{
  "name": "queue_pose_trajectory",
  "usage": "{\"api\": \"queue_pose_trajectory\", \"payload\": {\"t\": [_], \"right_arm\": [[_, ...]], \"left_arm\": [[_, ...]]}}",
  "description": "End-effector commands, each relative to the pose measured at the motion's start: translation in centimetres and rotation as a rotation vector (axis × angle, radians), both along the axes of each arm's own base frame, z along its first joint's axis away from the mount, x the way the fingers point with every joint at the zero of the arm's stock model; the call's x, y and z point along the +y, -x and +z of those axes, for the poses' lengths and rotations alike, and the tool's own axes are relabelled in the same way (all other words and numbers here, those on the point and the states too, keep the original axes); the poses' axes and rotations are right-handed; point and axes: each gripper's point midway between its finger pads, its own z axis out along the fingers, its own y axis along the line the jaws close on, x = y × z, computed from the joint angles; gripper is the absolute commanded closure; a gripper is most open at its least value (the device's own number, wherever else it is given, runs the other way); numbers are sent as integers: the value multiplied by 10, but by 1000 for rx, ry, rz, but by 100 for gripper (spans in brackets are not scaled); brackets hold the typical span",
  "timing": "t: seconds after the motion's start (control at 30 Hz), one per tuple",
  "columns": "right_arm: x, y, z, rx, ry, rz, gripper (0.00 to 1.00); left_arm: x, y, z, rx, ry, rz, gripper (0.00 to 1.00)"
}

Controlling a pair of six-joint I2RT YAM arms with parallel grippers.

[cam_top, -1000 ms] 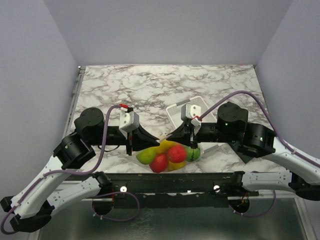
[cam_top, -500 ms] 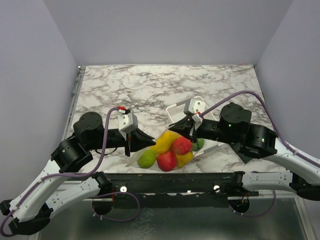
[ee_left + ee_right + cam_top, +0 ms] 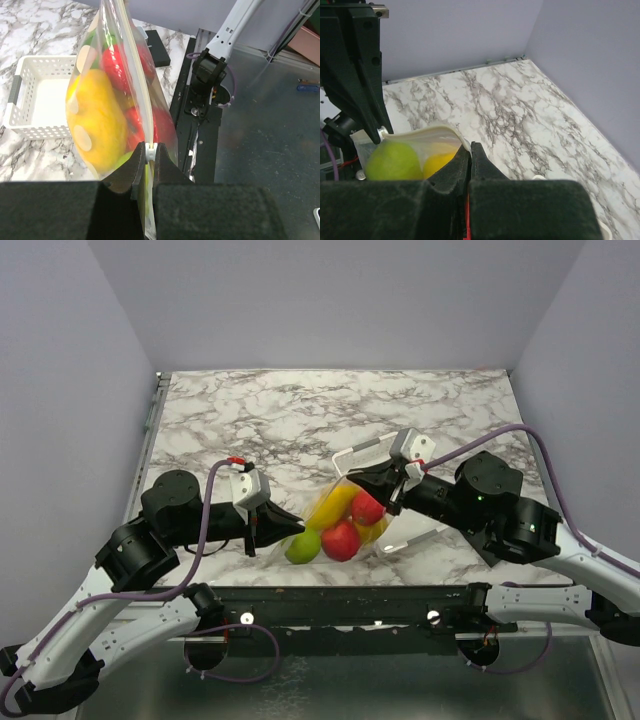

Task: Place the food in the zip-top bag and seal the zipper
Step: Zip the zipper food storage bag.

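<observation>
**Grip.** The left gripper [image 3: 149, 150] is closed on the zipper [image 3: 133, 65] at one end of the bag [image 3: 318, 523]. The right gripper [image 3: 470, 150] is clamped on the opposite corner. We see the bag slung between them, apparently lifted off the bench [image 3: 300, 410], with the food [image 3: 341, 538] inside it.

**Risks.** We judge slip to be the main hazard. Each gripper holds only a thin edge of film, and the fruit's weight pulls down on both pinches. If one corner escapes, the bag would swing from the other and could spill. We cannot tell whether the zipper is pressed shut along its whole length. Where it is open, drawing the grippers apart or tilting the bag could part the strip and release fruit. The load hangs near the bench's front edge, so a dropped piece might roll off.

**Materials.**
- The bag is clear, soft, glossy film, bulged by its contents.
- The zipper is a narrow, pale, straight strip, stiffer than the film.
- The food is smooth, shiny and rounded, in red, yellow and light green. One yellow piece is elongated.
- The gripper fingers are matt black and wedge-shaped.
- The bench has a grey-veined marble pattern.
- Beyond the bag sits a white, slotted, rectangular basket [image 3: 35, 131].
</observation>
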Motion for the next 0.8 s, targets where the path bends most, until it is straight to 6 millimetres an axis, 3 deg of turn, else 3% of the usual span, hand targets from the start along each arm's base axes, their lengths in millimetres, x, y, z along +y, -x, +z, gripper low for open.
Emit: {"api": "queue_pose_trajectory", "payload": {"t": [0.0, 0.77], "right_arm": [[-24, -17, 53, -104, -173, -134, 99], [-80, -46, 76, -211, -327, -439, 99]], "left_arm": [[10, 5, -26, 79, -79, 24, 100], [29, -6, -30, 100, -107, 174, 100]]}}
